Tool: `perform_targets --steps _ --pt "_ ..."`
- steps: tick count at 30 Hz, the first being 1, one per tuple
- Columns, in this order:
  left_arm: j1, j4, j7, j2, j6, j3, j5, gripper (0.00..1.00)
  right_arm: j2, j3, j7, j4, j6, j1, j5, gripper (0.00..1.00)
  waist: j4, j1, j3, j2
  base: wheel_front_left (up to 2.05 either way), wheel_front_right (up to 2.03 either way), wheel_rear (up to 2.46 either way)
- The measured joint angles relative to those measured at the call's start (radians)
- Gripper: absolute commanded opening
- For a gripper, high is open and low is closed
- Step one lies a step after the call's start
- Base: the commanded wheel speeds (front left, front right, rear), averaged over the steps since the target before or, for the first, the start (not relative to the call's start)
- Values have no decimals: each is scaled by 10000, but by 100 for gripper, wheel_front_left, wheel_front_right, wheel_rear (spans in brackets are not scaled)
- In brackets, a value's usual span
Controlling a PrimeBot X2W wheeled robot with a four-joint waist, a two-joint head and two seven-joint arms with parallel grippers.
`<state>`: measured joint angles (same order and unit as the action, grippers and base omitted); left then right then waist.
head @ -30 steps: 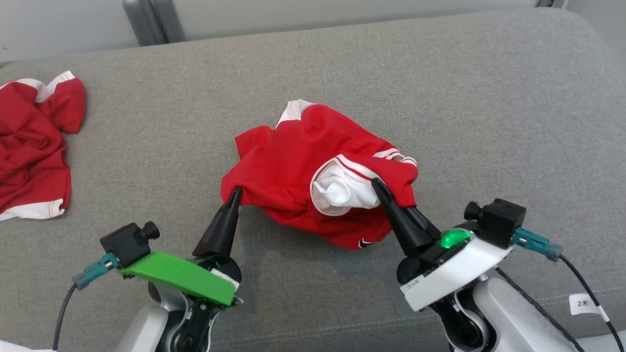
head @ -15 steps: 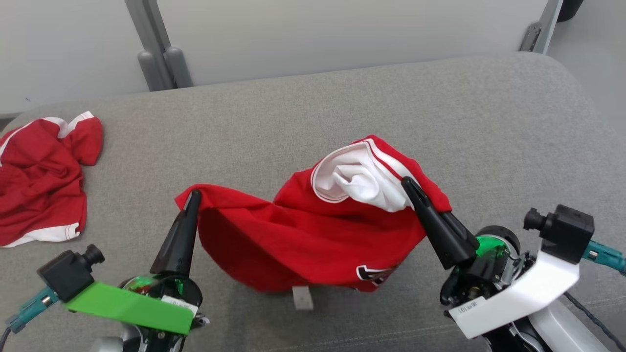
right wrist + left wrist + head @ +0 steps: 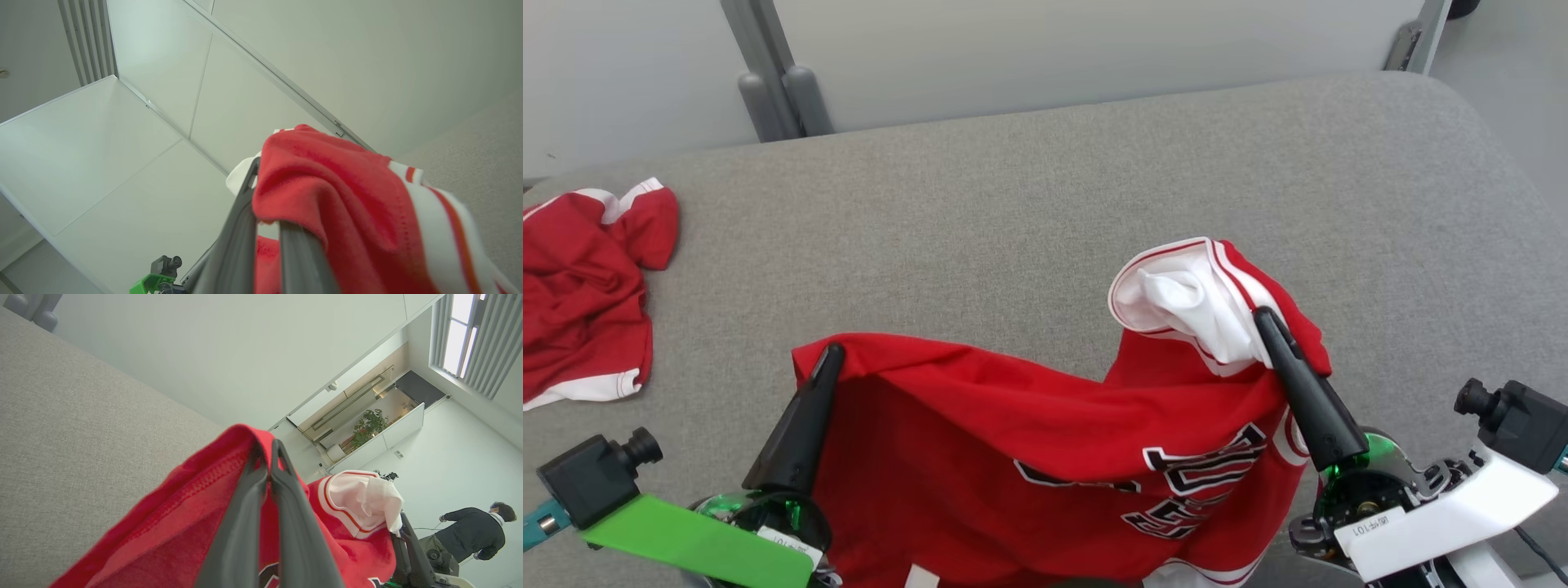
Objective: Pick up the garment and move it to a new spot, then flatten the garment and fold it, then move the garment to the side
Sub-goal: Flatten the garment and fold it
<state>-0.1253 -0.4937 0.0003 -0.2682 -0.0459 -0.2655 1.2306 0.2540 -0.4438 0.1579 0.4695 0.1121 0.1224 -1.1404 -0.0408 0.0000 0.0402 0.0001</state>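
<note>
Jersey [image 3: 1013, 425] hangs between your left gripper [image 3: 832, 352] and right gripper [image 3: 1263, 315], each clamped on an edge, probably to spread it flat.

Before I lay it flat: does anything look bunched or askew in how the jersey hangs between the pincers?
The right pincer grips a bunched wad of the red jersey with white lining turned out, while the left pincer pinches one stitched edge, so the cloth hangs lopsided. A second red garment lies crumpled far left.
</note>
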Motion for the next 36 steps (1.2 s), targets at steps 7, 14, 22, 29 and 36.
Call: perform_targets --steps 7,14,22,29,36 --pt "364 2 535 -190 -309 128 222 0 -309 585 -6 -1011 -489 -620 -316 0 3 0 841 0 0 0 0" --pt "1922 821 1016 -284 -460 385 389 0 -1032 1369 -50 -2182 -1337 -2529 -757 0 72 0 1781 0 0 0 0" --pt "3923 2337 1655 -339 -575 464 516 0 -1791 2034 -19 -3480 -2178 -5164 -1014 0 265 0 2896 0 0 0 0" --pt "5760 3634 1923 -322 -616 481 393 0 -1822 2127 -119 -4872 -2351 -7201 -986 0 453 0 3891 -1 0 0 0" --pt "7050 5168 1877 -75 -616 460 -33 0 -1893 2054 90 -6472 -2359 -8314 -773 0 573 1 4736 -1 0 0 0"
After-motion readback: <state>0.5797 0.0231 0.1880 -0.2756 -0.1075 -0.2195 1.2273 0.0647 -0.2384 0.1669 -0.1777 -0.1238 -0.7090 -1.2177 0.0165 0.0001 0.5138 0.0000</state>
